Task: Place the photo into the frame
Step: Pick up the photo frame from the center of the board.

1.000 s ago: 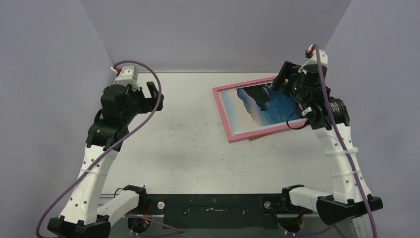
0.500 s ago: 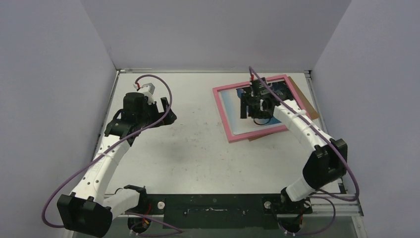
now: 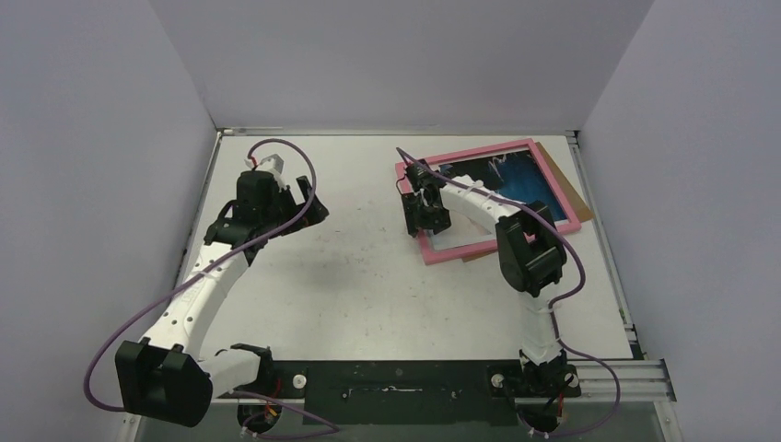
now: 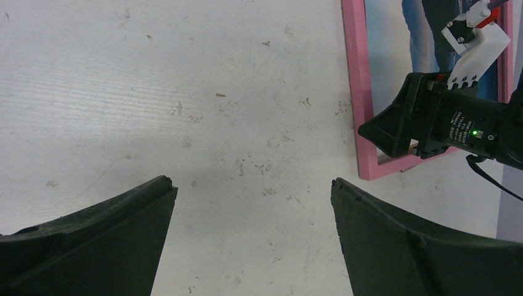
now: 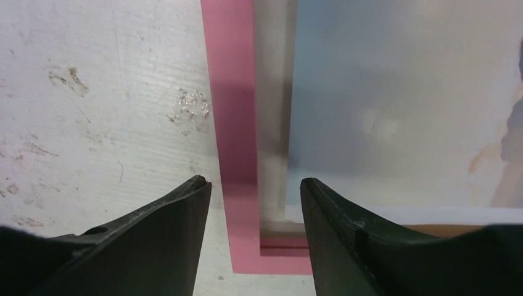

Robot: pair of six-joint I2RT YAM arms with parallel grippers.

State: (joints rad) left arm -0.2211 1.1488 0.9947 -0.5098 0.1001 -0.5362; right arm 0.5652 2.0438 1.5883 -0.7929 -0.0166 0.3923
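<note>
**Top view.** The frame (image 3: 479, 150) lies flat, pink side up, on the far right of the counter (image 3: 368, 276). The photo (image 3: 502, 175) sits inside its opening, picture side up. A brown cardboard board (image 3: 580, 204) protrudes from under the frame's right edge. The right arm (image 3: 530, 258) reaches across the frame and covers part of the photo. The right jaws are at the frame's left rail. The left arm (image 3: 212, 285) is well apart, over bare counter.

**Left wrist view.** The left jaws stand wide apart above the scuffed counter (image 4: 185, 92). The frame (image 4: 356, 92) and photo (image 4: 414, 37) are at far right. The right arm's wrist (image 4: 444, 120) overlaps them and shows a lit green light (image 4: 473, 132). Its white print is too small to read.

**Right wrist view.** The right jaws are apart, straddling the frame's rail (image 5: 231, 92) and gripping nothing. The photo (image 5: 401, 92) lies beside the rail. A strip of the cardboard board (image 5: 456, 229) shows below it.
</note>
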